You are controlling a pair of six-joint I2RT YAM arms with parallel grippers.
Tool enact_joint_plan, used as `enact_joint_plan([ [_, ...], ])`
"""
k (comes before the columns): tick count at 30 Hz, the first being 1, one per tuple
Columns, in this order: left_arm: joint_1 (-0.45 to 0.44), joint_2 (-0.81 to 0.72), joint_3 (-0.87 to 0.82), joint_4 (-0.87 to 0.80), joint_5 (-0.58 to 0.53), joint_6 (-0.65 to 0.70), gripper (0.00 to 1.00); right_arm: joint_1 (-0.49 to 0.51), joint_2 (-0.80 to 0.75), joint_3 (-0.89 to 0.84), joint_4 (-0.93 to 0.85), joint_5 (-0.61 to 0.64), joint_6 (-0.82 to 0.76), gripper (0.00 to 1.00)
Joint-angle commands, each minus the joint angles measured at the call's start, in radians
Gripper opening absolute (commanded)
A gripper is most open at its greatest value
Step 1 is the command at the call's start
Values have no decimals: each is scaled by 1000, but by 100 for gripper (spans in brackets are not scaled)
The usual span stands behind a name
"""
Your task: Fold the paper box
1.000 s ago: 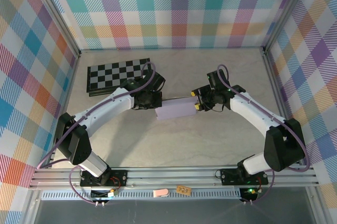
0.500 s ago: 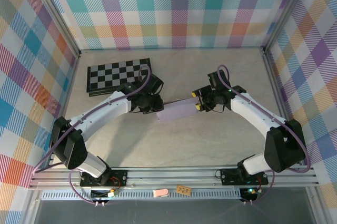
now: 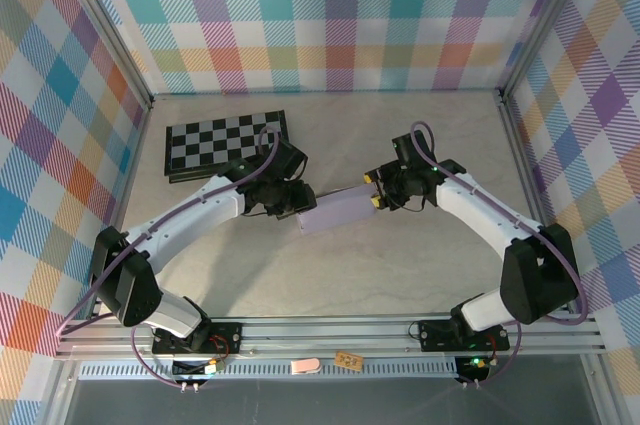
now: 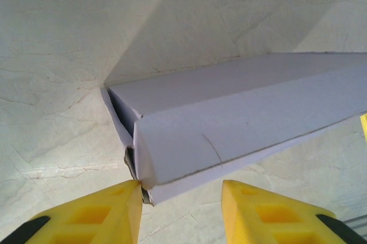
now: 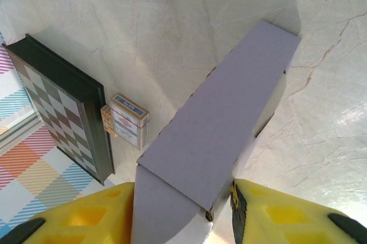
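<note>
The paper box (image 3: 340, 209) is a long lavender carton lying mid-table between the two arms, its lid folded over. My right gripper (image 3: 377, 191) is shut on its right end. In the right wrist view the box (image 5: 223, 112) runs away from the yellow fingers (image 5: 287, 215), which press on both of its sides. My left gripper (image 3: 300, 207) stands open at the left end. In the left wrist view one yellow fingertip (image 4: 123, 198) touches the corner of the box (image 4: 241, 117). The other fingertip stands apart from the card, bare table between them.
A black-and-white checkerboard (image 3: 225, 142) lies at the back left, just beyond the left arm. A small card pack (image 5: 127, 120) stands beside the board (image 5: 57, 106). Plaid walls and metal rails enclose the table on three sides.
The left gripper has opened and let go of the box's left end. The box's left end has shifted slightly. The right gripper keeps its hold.
</note>
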Motion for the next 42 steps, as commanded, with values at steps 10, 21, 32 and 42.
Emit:
enact_joint_plan([
  [10, 5, -65, 62, -100, 2, -6, 43, 7, 46, 25, -125, 43, 3, 44],
  [21, 169, -150, -113, 148, 75, -497, 51, 6, 48, 28, -124, 42, 2, 43],
  [32, 170, -107, -263, 331, 124, -823, 59, 6, 48, 26, -123, 39, -1, 42],
  [42, 152, -68, -302, 419, 176, -842, 46, 7, 48, 26, -120, 40, -2, 42],
])
